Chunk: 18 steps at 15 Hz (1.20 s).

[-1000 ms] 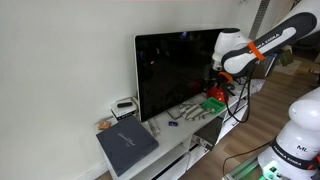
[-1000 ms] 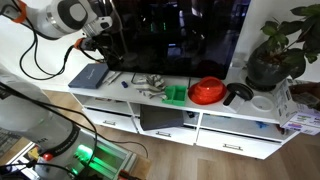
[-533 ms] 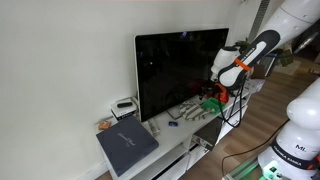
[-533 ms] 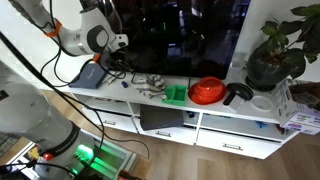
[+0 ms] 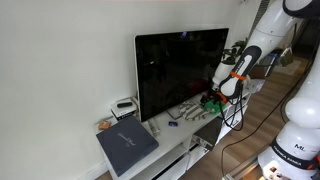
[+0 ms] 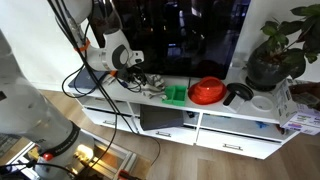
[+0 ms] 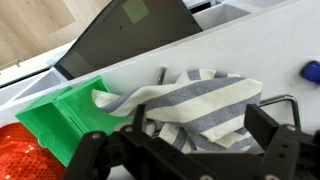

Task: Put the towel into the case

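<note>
The arm has swung down and across since a moment ago. It has come down from higher up, and now the claw hangs right over the towel. The claw is wide open and holds nothing. In the wrist view its two black fingers stand far apart, one on each side of the towel. I cannot tell if they touch the cloth. The towel is a rumpled grey and white cloth with stripes. It lies on the white surface, not in the green case. The green case sits just beside the towel, and one pointy corner of the towel rests on the edge of the case. A red thing sits on the other side of the case, away from the towel. A small blue thing lies on the surface near the towel, at the edge of the wrist view. In both exterior views a big black TV stands on the surface behind the towel. A green plant stands at the far end, well apart from the claw.
</note>
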Motion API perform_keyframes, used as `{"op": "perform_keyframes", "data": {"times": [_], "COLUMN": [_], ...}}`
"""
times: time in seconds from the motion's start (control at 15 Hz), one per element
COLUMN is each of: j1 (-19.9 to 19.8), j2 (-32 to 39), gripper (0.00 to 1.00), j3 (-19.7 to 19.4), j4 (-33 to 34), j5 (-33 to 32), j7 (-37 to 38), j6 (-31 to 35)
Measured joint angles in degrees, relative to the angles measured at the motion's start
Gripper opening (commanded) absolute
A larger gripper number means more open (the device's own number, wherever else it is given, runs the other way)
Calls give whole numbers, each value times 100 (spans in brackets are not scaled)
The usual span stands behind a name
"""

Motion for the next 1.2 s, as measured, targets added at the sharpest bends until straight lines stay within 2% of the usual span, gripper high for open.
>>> {"op": "perform_keyframes", "data": {"times": [0.6,1.2], "j1": [158,722], "j2": [131,1687], "gripper": [100,100], "j3": [-52,-171], "j4": [195,1579], "j5": [33,69], "j7": [85,611], "j6": [1,18]}}
